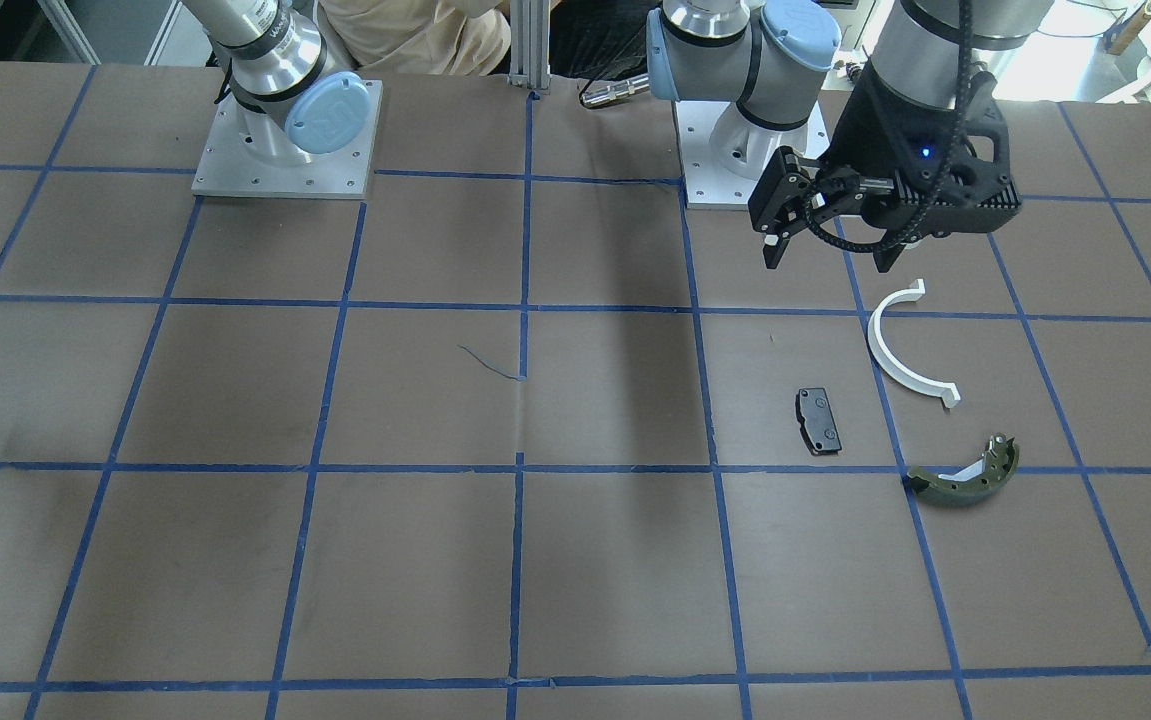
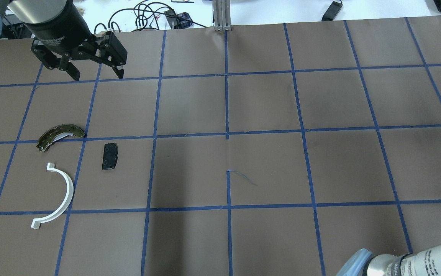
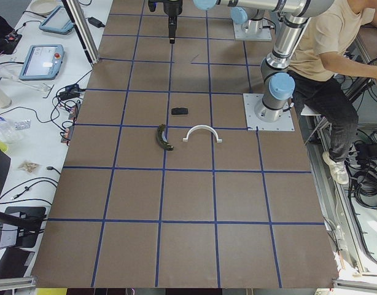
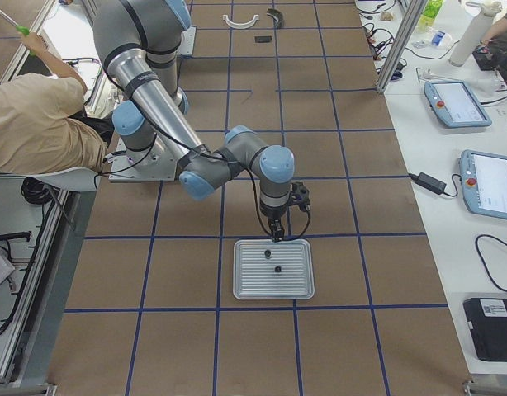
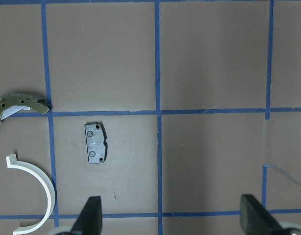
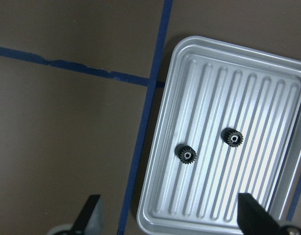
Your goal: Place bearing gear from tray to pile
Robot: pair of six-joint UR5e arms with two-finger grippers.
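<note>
The silver ribbed tray lies under my right gripper, which is open and empty above the tray's near edge. Two small black bearing gears lie in the tray; the exterior right view shows the tray too. The pile lies on my left side: a white half-ring, a black pad and an olive shoe. My left gripper is open and empty, hovering beyond the pile. The pad shows in the left wrist view.
Brown table with a blue tape grid. The two arm bases stand at the robot's edge. A seated operator is behind them. Tablets and cables lie on the side bench.
</note>
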